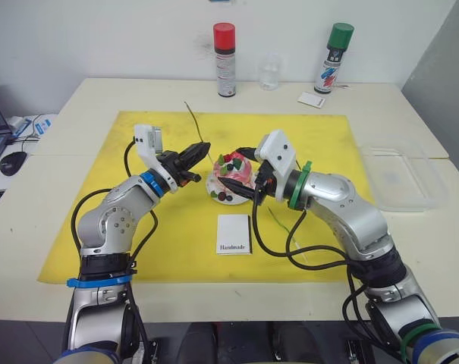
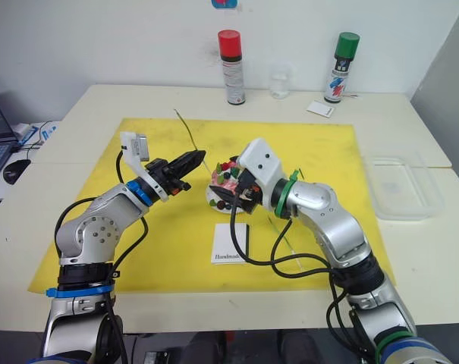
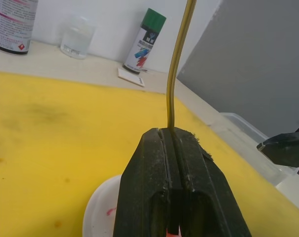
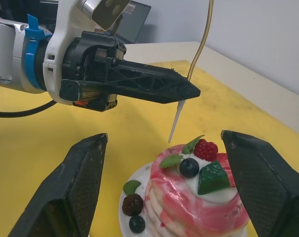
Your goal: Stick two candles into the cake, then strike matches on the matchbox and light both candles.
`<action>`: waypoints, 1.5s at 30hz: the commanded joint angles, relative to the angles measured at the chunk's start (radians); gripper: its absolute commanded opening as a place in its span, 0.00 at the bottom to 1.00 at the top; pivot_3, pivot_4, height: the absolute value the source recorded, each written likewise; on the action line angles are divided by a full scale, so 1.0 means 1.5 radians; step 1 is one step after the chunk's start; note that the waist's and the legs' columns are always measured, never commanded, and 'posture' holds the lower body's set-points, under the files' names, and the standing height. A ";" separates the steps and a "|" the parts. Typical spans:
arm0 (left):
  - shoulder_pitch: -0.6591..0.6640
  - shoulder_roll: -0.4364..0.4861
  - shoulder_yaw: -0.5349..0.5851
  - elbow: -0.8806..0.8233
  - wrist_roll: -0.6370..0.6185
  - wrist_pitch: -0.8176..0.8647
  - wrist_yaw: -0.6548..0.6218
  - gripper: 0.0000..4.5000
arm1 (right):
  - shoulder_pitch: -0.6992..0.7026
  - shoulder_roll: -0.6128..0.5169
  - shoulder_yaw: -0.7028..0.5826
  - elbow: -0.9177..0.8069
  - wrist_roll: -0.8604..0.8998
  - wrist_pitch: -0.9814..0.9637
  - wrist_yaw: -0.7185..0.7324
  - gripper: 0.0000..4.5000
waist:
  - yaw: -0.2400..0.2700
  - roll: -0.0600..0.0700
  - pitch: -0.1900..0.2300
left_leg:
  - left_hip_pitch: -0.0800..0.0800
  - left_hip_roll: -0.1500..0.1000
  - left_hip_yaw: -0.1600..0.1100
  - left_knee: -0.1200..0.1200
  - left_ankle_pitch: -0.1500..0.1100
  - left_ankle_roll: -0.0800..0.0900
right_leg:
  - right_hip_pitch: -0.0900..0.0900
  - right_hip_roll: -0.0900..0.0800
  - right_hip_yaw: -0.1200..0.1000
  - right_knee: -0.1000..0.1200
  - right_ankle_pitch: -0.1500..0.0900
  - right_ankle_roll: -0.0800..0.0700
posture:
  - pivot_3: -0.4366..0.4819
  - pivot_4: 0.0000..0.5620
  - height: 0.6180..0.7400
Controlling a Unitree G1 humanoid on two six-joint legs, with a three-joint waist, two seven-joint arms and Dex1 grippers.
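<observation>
Green and thin, a candle (image 4: pixel 201 42) stands pinched in the left gripper's (image 4: pixel 186 89) closed fingers, its pale tip just above the cake (image 4: pixel 191 195), while the right gripper (image 4: pixel 164 182) flanks the cake, spread wide and empty, matchbox (image 1: pixel 234 233) near the cake.

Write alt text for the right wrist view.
The left gripper, shut on a thin green candle, holds its pale tip just above the pink-and-white cake. The right gripper is open, one finger on each side of the cake.
</observation>
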 commanded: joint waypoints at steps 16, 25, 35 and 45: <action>-0.017 -0.016 0.000 0.020 0.033 -0.042 -0.026 0.00 | 0.003 0.004 -0.031 -0.055 0.002 0.024 -0.015 0.86 | -0.001 0.000 0.000 | 0.000 0.000 0.000 0.000 0.000 0.000 | 0.000 0.000 0.000 0.000 0.000 0.000 | 0.48 0.27 1.00; -0.021 -0.029 -0.004 0.029 0.042 -0.051 -0.031 0.00 | 0.002 0.003 -0.035 -0.057 0.000 0.030 -0.015 0.86 | -0.001 0.000 0.000 | 0.000 0.000 0.000 0.000 0.000 0.000 | 0.000 0.000 0.000 0.000 0.000 0.000 | 0.48 0.27 1.00; 0.021 -0.031 -0.029 -0.008 0.062 -0.055 -0.039 0.00 | 0.004 0.003 -0.035 -0.059 -0.001 0.032 -0.017 0.86 | -0.001 0.000 0.000 | 0.000 0.000 0.000 0.000 0.000 0.000 | 0.000 0.000 0.000 0.000 0.000 0.000 | 0.48 0.27 1.00; 0.072 -0.053 -0.069 -0.025 0.109 -0.114 -0.033 0.00 | 0.005 0.003 -0.034 -0.057 0.000 0.028 -0.013 0.86 | 0.000 0.000 0.000 | 0.000 0.000 0.000 0.000 0.000 0.000 | 0.000 0.000 0.000 0.000 0.000 0.000 | 0.48 0.27 1.00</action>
